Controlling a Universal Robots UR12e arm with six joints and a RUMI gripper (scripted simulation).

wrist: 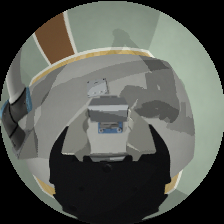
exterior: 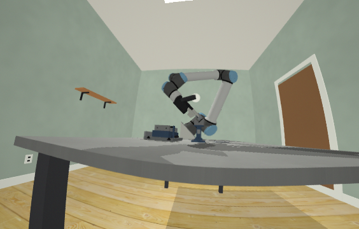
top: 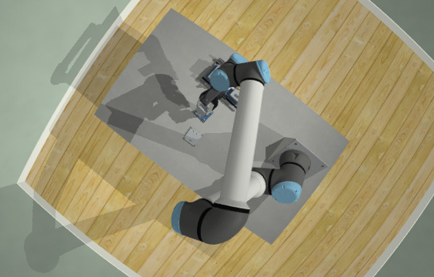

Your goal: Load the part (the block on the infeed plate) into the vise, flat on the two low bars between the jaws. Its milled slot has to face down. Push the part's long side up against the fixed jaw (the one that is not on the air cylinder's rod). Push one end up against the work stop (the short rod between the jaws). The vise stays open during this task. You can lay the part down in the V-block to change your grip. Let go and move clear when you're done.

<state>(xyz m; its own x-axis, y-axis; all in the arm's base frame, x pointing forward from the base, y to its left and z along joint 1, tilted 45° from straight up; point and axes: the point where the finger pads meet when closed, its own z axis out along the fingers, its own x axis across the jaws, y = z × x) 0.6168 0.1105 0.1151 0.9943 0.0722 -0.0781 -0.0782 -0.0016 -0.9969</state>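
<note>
My gripper [wrist: 108, 108] [top: 206, 106] [exterior: 195, 122] is shut on the part [wrist: 106, 106], a light grey block held across the fingers. It hangs tilted right over the blue V-block [wrist: 110, 128] [top: 204, 116] [exterior: 198, 137]. I cannot tell whether the part touches the V-block, and the part's slot is hidden. The infeed plate [top: 193, 137] [wrist: 96, 88] lies bare on the table just beyond the V-block. The vise [exterior: 163, 131] [top: 211, 71] stands behind the gripper, and the wrist covers most of it in the overhead view.
The grey table [top: 155, 69] [exterior: 135, 152] carries all fixtures. The arm's base [top: 295, 161] stands on a wedge mount at the table's other end. The long white upper arm [top: 242, 146] crosses over the table's middle.
</note>
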